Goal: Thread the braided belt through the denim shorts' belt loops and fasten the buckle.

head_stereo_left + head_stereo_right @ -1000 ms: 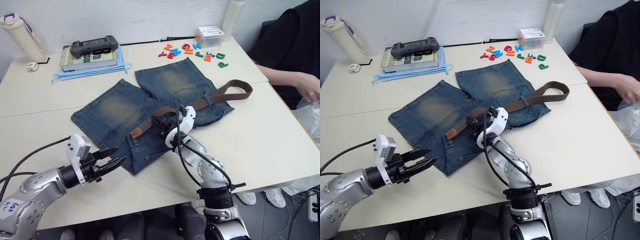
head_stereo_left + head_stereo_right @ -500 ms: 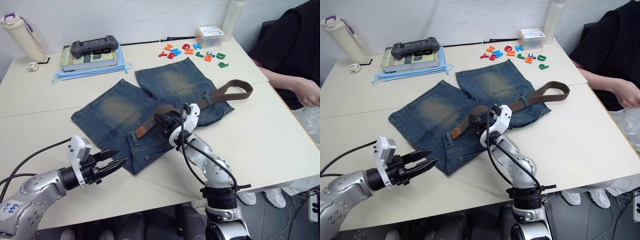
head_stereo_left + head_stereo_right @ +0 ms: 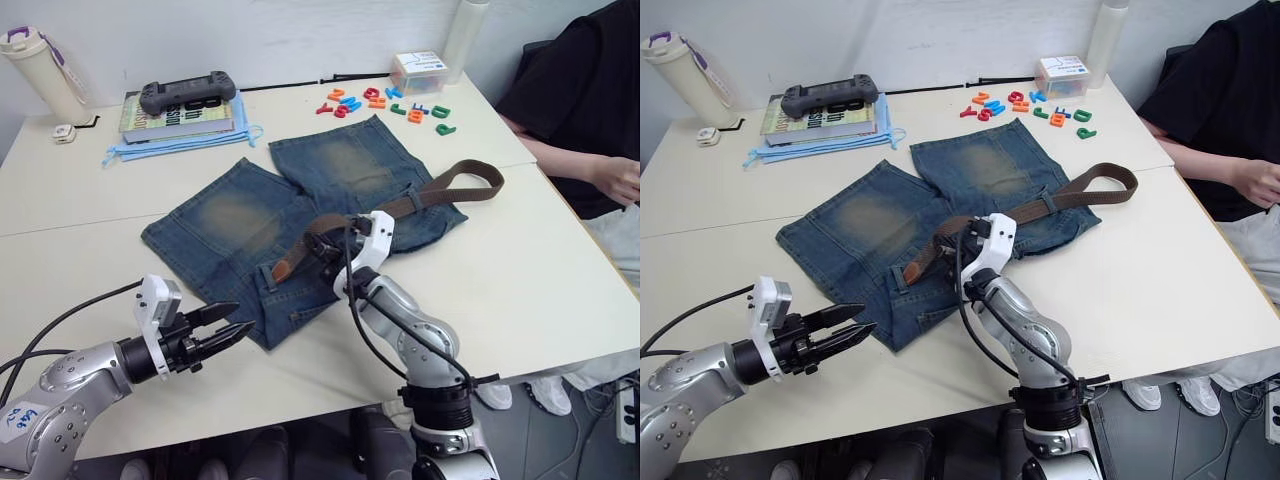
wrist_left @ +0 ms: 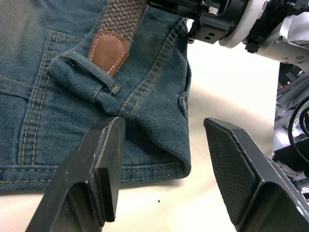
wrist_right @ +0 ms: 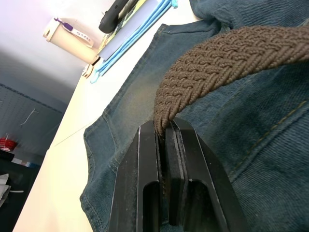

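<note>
The denim shorts (image 3: 240,215) lie flat in the middle of the table, waistband toward me. The braided belt (image 3: 455,180) lies across them and curls into a loop at their right side. My right gripper (image 3: 322,248) is shut on the belt (image 5: 227,53) a short way behind its tan tip (image 3: 283,268), holding that end raised above the waistband. The tip (image 4: 108,50) hangs just over a belt loop (image 4: 89,72). My left gripper (image 3: 228,325) is open and low at the waistband's near corner, its fingers (image 4: 99,164) astride the denim edge. I cannot make out the buckle.
At the back left, a game controller (image 3: 185,95) lies on a book above blue face masks, beside a cream bottle (image 3: 40,70). Coloured letters (image 3: 390,102) and a plastic box (image 3: 420,70) sit at the back. A person (image 3: 590,100) sits at the right.
My right gripper has lifted the belt's tip end and carried it slightly right, so the tip now hangs steeper. The left gripper has barely moved. The person's hand has shifted.
</note>
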Tool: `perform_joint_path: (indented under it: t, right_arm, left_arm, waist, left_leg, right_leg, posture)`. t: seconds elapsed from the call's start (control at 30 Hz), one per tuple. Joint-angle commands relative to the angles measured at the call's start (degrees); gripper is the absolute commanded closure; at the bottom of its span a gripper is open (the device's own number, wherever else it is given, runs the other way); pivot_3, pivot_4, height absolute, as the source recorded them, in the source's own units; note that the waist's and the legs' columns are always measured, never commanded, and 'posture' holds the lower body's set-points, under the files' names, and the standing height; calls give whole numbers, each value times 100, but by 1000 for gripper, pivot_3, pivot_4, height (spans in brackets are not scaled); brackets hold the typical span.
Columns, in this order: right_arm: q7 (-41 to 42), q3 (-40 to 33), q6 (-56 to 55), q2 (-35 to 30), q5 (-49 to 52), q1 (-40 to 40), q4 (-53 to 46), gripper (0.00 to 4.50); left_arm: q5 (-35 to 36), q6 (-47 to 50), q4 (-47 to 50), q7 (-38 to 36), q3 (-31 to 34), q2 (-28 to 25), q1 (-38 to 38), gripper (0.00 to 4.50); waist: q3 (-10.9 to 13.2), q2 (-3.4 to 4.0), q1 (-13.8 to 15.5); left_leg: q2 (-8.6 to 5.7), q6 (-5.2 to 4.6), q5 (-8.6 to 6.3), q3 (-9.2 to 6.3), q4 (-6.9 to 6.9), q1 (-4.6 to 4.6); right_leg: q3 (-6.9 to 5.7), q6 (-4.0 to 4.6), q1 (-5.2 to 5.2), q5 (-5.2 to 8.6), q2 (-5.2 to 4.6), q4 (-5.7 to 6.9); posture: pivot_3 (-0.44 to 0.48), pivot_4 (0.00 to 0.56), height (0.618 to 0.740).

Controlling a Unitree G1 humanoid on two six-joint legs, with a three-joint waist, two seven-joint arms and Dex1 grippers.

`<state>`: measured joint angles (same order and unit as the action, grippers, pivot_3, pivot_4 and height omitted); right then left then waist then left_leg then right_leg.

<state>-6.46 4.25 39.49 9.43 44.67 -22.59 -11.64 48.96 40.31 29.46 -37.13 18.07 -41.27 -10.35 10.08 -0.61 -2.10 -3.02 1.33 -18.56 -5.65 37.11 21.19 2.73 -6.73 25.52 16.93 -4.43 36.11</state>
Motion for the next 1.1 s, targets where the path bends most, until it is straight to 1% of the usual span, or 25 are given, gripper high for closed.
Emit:
perform_joint_path:
  t: [0.03,0.17,0.37,0.67,0.97,1.1]
  right_arm:
    - [117,81,-43,258,-29,31,30,4500]
    - [55,94,141,465,20,5,383,4500]
    - [81,150,283,572,-9,-163,805,4500]
    - [472,370,340,709,-22,-610,1242,4500]
    - [822,568,452,771,-4,-785,1366,4500]
    - [858,557,511,793,10,-812,1355,4500]
  left_arm:
    - [-59,-141,14,-94,164,32,-67,1581]
    - [-80,-178,-13,-112,157,42,-93,1581]
    - [-130,-228,-60,-145,157,67,-106,1581]
    - [-226,-252,-252,-139,179,111,-75,1581]
    - [-119,278,-747,445,43,343,609,1581]
    - [-30,595,-736,603,49,418,711,1581]
  waist:
    - [0,0,0]
    - [0,0,-3]
    - [-6,-3,-15]
    - [-13,-10,-136]
    - [-14,-12,-148]
    - [-14,-12,-153]
  left_leg:
    - [0,0,0,0,0,0]
    - [0,0,0,0,0,-1]
    - [0,0,0,0,0,-3]
    - [1,5,2,1,3,-16]
    - [11,10,4,1,4,-24]
    - [12,13,4,1,3,-23]
  right_leg:
    - [0,0,0,0,0,0]
    - [0,0,0,0,0,0]
    - [0,0,0,0,0,1]
    - [4,1,-4,0,2,25]
    - [3,5,-3,2,12,40]
    - [4,5,-1,2,13,40]
  posture:
    - [0,150,740]
    - [0,150,740]
    - [0,150,740]
    - [0,150,740]
    - [0,150,740]
    - [0,150,740]
